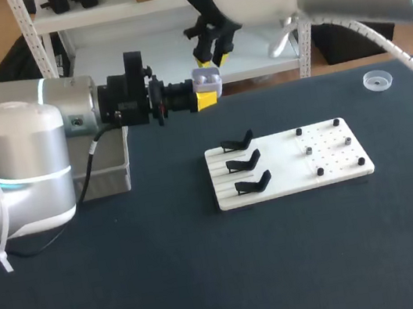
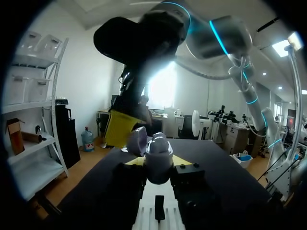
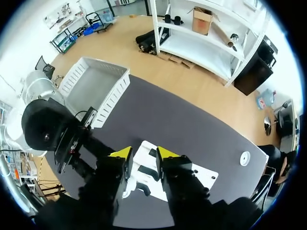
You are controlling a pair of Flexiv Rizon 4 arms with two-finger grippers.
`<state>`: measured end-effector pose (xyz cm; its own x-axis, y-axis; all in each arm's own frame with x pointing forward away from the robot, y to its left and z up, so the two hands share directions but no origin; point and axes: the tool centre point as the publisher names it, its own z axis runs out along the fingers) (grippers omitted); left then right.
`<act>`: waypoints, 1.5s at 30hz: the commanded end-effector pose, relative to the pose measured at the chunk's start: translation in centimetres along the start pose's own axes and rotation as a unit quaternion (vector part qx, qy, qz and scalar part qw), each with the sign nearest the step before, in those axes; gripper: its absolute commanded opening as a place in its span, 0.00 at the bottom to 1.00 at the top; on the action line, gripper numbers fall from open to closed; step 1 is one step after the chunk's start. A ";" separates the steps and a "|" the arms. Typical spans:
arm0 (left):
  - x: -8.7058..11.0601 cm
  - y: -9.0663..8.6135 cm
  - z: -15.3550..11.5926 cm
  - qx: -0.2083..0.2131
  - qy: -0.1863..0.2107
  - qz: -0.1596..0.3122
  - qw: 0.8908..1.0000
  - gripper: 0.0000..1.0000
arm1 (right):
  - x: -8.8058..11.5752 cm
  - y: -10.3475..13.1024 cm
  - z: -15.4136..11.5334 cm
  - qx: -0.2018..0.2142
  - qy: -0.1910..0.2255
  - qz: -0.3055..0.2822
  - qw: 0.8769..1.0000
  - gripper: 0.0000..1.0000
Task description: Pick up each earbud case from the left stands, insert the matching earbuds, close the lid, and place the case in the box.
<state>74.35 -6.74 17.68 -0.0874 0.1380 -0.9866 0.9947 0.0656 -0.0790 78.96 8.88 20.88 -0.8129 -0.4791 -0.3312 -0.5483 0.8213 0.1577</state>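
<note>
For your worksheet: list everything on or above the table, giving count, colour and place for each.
Earbud case: one, pale grey, held above the table's far edge.
Stands: three, black, empty, on the board's left side.
Board: one, white, mid-table.
Pegs: several, small, dark, on the board's right side.
Box: one, white, at the table's left edge.
Round dish: one, clear, far right.
Left end effector: shut on the case.
Right end effector: open, just above the case.

The counter has a dark, matt, cloth-like cover. The board looks like smooth white plastic, and its stands like black plastic with a slight sheen. The earbud case is pale, glossy plastic. The left arm has a satin silver shell. The small dish is clear plastic.
</note>
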 end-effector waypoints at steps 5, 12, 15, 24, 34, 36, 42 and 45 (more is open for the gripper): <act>0.0 0.0 -0.1 -0.003 -0.001 0.001 1.000 0.00 | 2.3 0.6 -0.8 -0.007 -0.013 0.006 1.000 0.32; 0.0 0.0 -0.1 -0.003 -0.001 0.001 1.000 0.00 | 2.0 -0.8 -3.3 -0.009 -0.083 0.047 0.995 0.45; -0.8 0.3 -1.6 -0.016 -0.006 0.008 1.000 0.00 | 2.8 -2.3 -3.8 -0.016 -0.108 0.081 0.991 1.00; -1.7 2.2 -9.7 -0.079 -0.021 0.036 0.996 0.00 | 4.4 -3.9 -3.6 -0.031 -0.128 0.115 0.985 1.00; 1.9 3.9 -18.4 -0.134 0.020 0.014 0.991 0.00 | 4.4 -3.9 -3.6 -0.031 -0.128 0.115 0.985 1.00; 3.0 4.4 -19.9 -0.151 0.031 0.006 0.988 0.00 | 4.4 -3.9 -3.6 -0.031 -0.128 0.115 0.985 1.00; 5.7 5.8 -22.9 -0.189 0.049 -0.012 0.981 0.00 | 4.4 -3.9 -3.6 -0.031 -0.128 0.115 0.985 1.00; 7.7 6.8 -24.3 -0.205 0.049 -0.012 0.978 0.00 | 4.4 -3.9 -3.6 -0.031 -0.128 0.115 0.985 1.00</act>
<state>79.51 17.79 14.08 -0.1491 0.2463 -0.9577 0.8966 0.4421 -0.0259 77.22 2.47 22.19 -0.8487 -0.1903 -0.4934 -0.3774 0.8715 0.3131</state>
